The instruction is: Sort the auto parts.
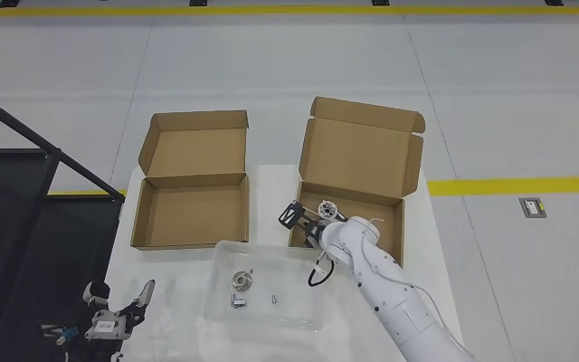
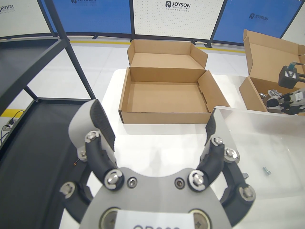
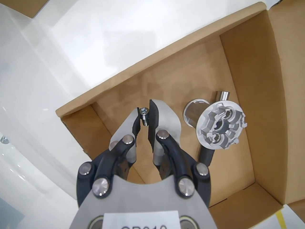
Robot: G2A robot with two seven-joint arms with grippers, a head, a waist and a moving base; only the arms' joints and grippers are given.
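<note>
My right gripper [image 3: 144, 113] is shut on a small silver bolt [image 3: 144, 116] and hangs over the near left corner of the right cardboard box [image 1: 395, 220]. Inside that box lie a toothed metal disc part [image 3: 220, 126], a short metal cylinder and a long black-and-silver rod. In the top view the right gripper [image 1: 297, 215] sits at the box's left edge, beside the disc part [image 1: 327, 212]. A clear plastic tray [image 1: 308, 319] holds a round metal ring part [image 1: 242, 279], a small bracket [image 1: 237, 301] and a bolt [image 1: 273, 296]. My left gripper [image 2: 157, 122] stands open near the table's front left corner.
An empty left cardboard box [image 1: 190, 211] stands with its lid back on the white table [image 1: 136, 195]. A black metal rack [image 2: 28, 77] stands left of the table, close to the left gripper [image 1: 118, 303]. Bare table lies between the two boxes.
</note>
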